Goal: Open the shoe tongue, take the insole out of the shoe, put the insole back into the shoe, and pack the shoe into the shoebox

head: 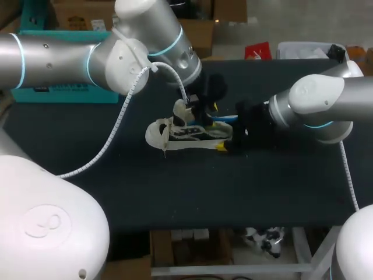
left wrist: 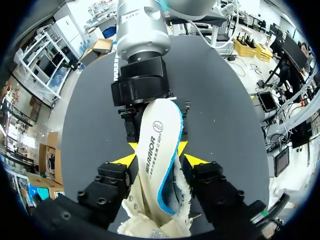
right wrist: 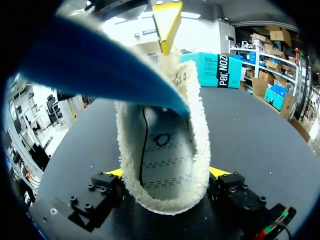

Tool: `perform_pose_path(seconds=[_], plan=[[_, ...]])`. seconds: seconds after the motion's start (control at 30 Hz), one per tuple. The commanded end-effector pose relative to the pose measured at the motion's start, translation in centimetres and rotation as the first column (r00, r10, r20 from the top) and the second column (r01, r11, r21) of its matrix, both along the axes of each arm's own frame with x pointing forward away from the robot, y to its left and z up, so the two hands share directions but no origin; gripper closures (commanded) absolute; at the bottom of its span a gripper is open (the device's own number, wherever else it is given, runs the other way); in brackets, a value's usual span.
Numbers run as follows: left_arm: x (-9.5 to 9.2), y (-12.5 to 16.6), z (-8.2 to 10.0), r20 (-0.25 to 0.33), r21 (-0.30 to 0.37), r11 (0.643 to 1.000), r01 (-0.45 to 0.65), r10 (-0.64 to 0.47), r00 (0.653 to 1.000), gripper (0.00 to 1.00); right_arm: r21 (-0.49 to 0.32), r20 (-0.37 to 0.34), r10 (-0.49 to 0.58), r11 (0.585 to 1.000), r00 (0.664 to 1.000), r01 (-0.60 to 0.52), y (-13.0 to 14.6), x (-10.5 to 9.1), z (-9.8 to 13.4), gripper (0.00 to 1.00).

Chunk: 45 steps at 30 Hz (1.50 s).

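Jaws of the left gripper (left wrist: 159,159) are closing on the white, blue-edged insole (left wrist: 161,132), which rises partly out of the fleece-lined shoe (head: 182,134). Those of the right gripper (right wrist: 165,174) grasp the shoe's end from both sides. On the black table (head: 245,186) the shoe lies near the middle, with the right gripper at its 3 o'clock and the left gripper at its 12 o'clock.

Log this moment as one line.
step: insole removal | left claw: closing on insole, partly out of shoe | right claw: shut on shoe | shoe: on table
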<state>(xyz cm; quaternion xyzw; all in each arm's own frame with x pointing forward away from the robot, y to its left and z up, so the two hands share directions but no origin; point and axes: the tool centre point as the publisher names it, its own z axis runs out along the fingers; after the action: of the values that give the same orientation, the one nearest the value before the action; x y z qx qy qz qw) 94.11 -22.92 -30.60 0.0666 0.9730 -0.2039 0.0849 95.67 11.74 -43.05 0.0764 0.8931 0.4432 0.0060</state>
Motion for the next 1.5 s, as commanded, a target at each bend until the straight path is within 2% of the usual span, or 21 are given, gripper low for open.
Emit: perform_pose_path(seconds=[0.03,0.1,0.17,0.4,0.63,0.8,0.83,0.87,0.9,1.07,1.17,1.23,1.5], plan=[[0.7,-0.6,-0.9,0.009,0.01,1.0,-0.009,0.009,1.0,0.81,0.0,-0.001,0.0,1.0,1.0,0.0,0.1,0.0,-0.4,1.0],[1.0,-0.7,-1.0,0.011,0.011,1.0,-0.014,0.013,1.0,0.82,0.0,-0.001,0.0,1.0,1.0,0.0,0.1,0.0,-0.4,1.0],[1.3,-0.7,-1.0,0.008,0.009,1.0,-0.014,0.014,1.0,1.0,0.0,-0.001,0.0,1.0,1.0,0.0,0.1,0.0,-0.4,1.0],[0.7,0.0,0.7,0.0,-0.032,0.999,0.016,-0.016,1.0,1.0,0.0,-0.001,0.0,1.0,1.0,0.0,0.1,0.0,-0.4,1.0],[-0.8,0.7,4.5,-0.009,-0.124,0.99,0.067,-0.068,0.998,1.0,0.0,-0.001,0.0,1.0,1.0,0.0,0.1,0.0,-0.4,1.0],[-1.9,0.5,6.6,-0.033,-0.189,0.975,0.113,-0.122,0.992,1.0,-0.002,-0.001,0.002,1.0,1.0,-0.002,0.1,0.1,-0.3,1.0],[-2.2,0.3,7.1,-0.039,-0.207,0.971,0.122,-0.133,0.99,1.0,-0.002,0.0,0.002,1.0,1.0,-0.002,0.1,0.2,-0.3,0.81],[-2.5,0.2,7.5,-0.05,-0.224,0.965,0.137,-0.151,0.987,1.0,-0.005,-0.003,0.004,1.0,1.0,-0.004,0.1,0.3,-0.2,0.51],[-2.7,0.1,8.0,-0.055,-0.237,0.96,0.149,-0.167,0.984,1.0,-0.009,-0.01,0.003,1.0,1.0,-0.003,0.1,0.4,-0.1,0.0],[-3.5,-0.1,10.8,-0.099,-0.353,0.91,0.215,-0.265,0.959,1.0,-0.034,-0.028,-0.018,0.999,0.999,0.017,-1.2,-0.4,1.0,0.0],[-4.0,-0.5,12.7,-0.104,-0.415,0.874,0.251,-0.32,0.942,1.0,-0.052,-0.036,-0.042,0.998,0.998,0.04,-2.5,-1.1,1.8,0.0],[-4.4,-0.6,14.0,-0.101,-0.456,0.846,0.275,-0.356,0.929,1.0,-0.08,-0.066,-0.056,0.995,0.996,0.051,-3.3,-1.3,2.3,0.0],[-6.1,-0.8,18.5,-0.075,-0.56,0.747,0.358,-0.476,0.876,1.0,-0.224,-0.087,-0.058,0.974,0.995,0.037,-5.4,-1.4,5.8,0.0]])
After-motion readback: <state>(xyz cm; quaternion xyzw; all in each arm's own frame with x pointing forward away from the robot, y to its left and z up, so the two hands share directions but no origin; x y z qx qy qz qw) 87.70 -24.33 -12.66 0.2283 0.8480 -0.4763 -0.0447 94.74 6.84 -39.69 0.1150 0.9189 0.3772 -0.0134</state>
